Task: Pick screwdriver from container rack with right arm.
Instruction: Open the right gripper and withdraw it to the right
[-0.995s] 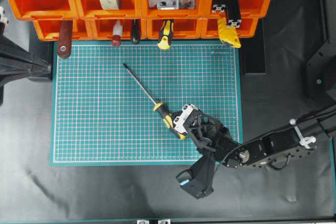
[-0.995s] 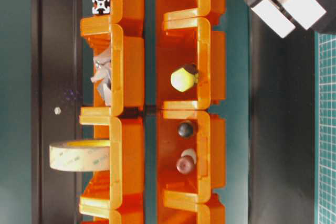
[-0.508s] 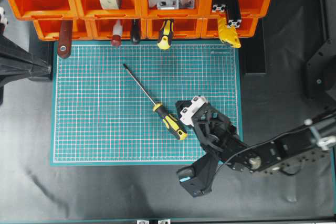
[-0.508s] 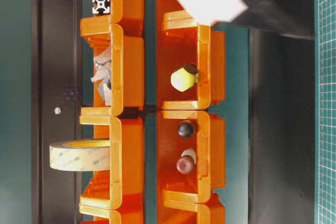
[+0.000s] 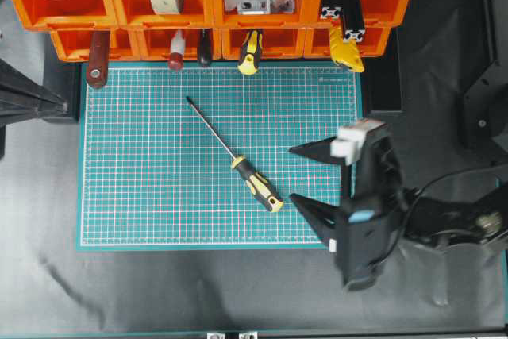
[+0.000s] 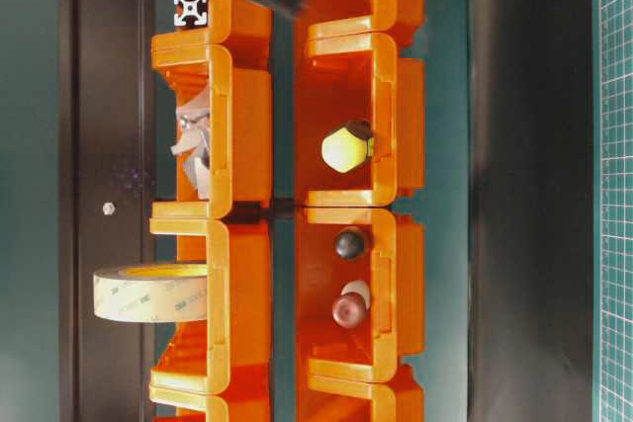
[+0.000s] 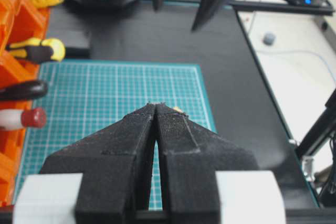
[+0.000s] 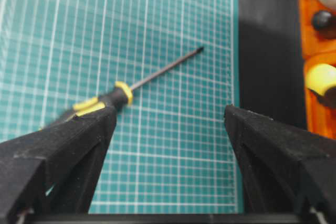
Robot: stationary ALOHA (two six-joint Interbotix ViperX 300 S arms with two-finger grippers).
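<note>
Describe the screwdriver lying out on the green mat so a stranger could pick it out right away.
Find the green cutting mat in front of the orange container rack. The screwdriver lies diagonally near the mat's middle, alone and flat. Unlike the handled tools poking from the rack's lower bins, it shows its whole length: yellow-and-black handle plus long thin dark shaft.

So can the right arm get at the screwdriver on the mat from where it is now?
Probably yes: the right claw is open well above the mat, off to the side of the screwdriver, with only open air between them.
</note>
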